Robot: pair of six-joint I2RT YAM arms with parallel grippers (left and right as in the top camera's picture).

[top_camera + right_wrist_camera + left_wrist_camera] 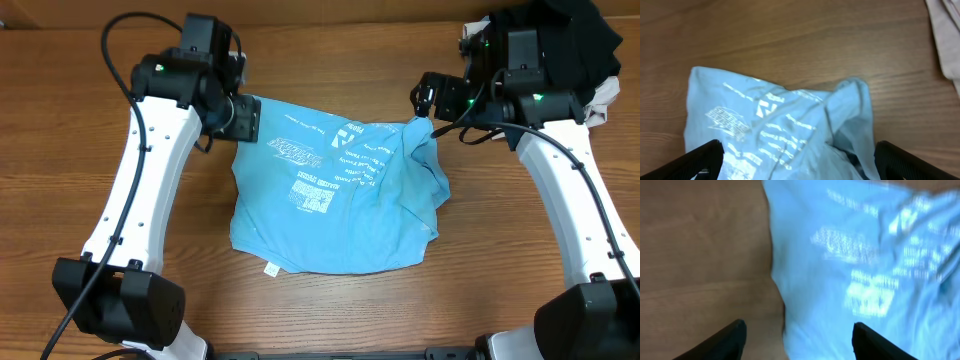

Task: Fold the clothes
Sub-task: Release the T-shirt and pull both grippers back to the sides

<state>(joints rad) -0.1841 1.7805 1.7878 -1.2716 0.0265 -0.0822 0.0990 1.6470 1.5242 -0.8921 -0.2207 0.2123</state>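
Observation:
The sky-blue t-shirt (335, 190) lies on the table's middle, partly folded, white printed text facing up, its right side bunched into a ridge. It also shows in the left wrist view (865, 270) and the right wrist view (785, 130). My left gripper (243, 118) is open and empty over the shirt's back left corner; its fingers (799, 337) straddle the shirt's left edge. My right gripper (428, 100) is open and empty above the shirt's bunched back right corner; its fingers (799, 159) sit wide on either side of the cloth.
A black garment (585, 40) lies at the back right corner with a beige/grey garment (603, 100) beside it, which also shows in the right wrist view (945, 40). Bare wooden table (330, 310) surrounds the shirt. A small white tag (270, 268) sticks out at the shirt's front edge.

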